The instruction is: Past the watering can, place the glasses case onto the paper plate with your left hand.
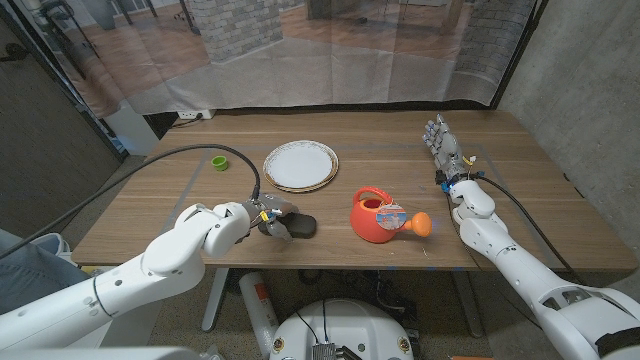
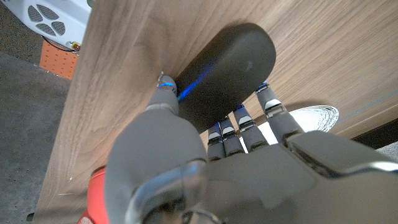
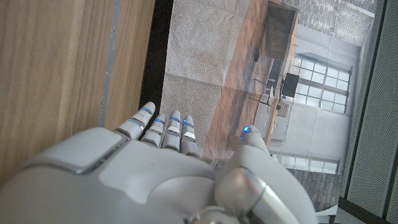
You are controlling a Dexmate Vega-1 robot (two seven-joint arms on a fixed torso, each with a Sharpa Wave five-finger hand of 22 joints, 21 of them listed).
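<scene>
The dark glasses case (image 1: 301, 226) lies near the table's front edge, left of the red watering can (image 1: 376, 217). My left hand (image 1: 268, 218) grips the case's left end. In the left wrist view my thumb (image 2: 163, 94) presses one long side of the glasses case (image 2: 227, 71) and the fingers (image 2: 249, 121) the other. The white paper plate (image 1: 300, 165) sits farther back, past case and can, and its rim shows as paper plate (image 2: 316, 117). My right hand (image 1: 443, 145) stands at the far right with straight fingers, holding nothing, seen from behind as right hand (image 3: 180, 174).
A small green cap (image 1: 219, 162) lies left of the plate. A black cable (image 1: 170, 158) loops over the table's left part to my left wrist. The can's orange spout (image 1: 421, 223) points right. A red patch of the can (image 2: 96, 199) sits close beside my left hand.
</scene>
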